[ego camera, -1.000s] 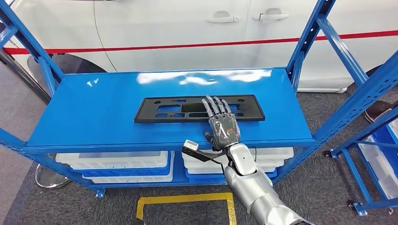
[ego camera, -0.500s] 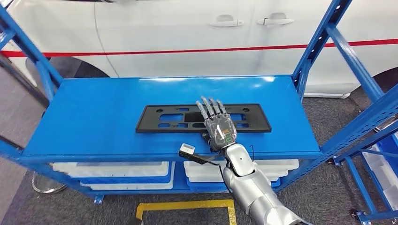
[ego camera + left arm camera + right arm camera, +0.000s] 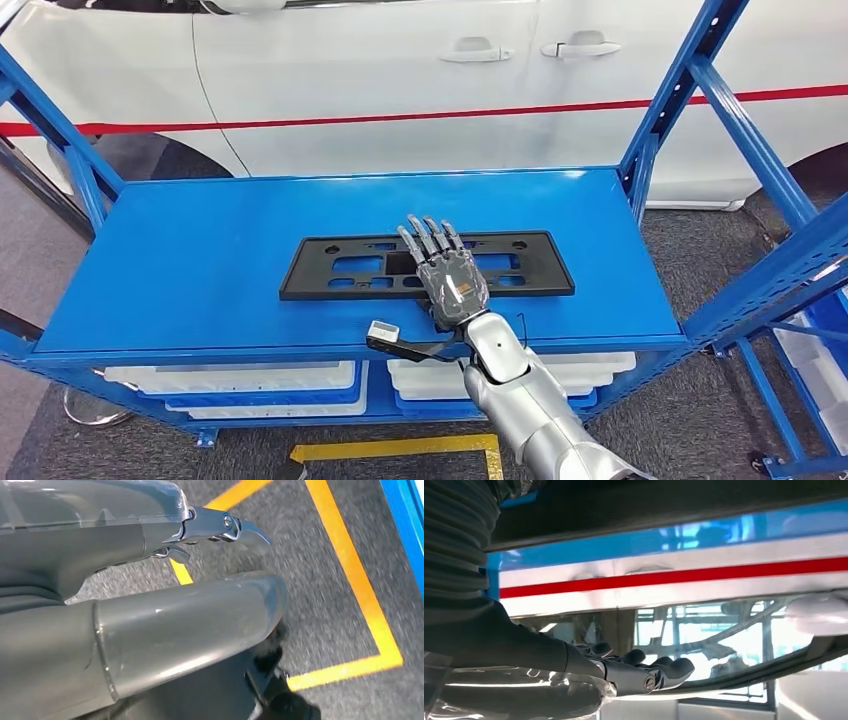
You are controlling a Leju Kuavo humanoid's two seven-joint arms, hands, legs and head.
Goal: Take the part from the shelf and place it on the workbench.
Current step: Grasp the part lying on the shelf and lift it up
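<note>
A white car [image 3: 400, 90] w/ red stripe stood behind a blue shelf [image 3: 200, 250]. On the shelf top lay the part [image 3: 330, 270], a flat black slotted panel, long axis running left-right, roughly centred, toward the near edge. The right hand [image 3: 445, 275] was stretched flat over the part's middle, fingers straight, slightly apart, pointing far; no grip seen, contact unclear. The left hand [image 3: 125, 605] hung over the floor, holding nothing, spread not clear. Right hand was far nearer the part.

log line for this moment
stage: reaching | right hand: open, over black part on shelf | left hand: hanging, empty | part: not lifted
</note>
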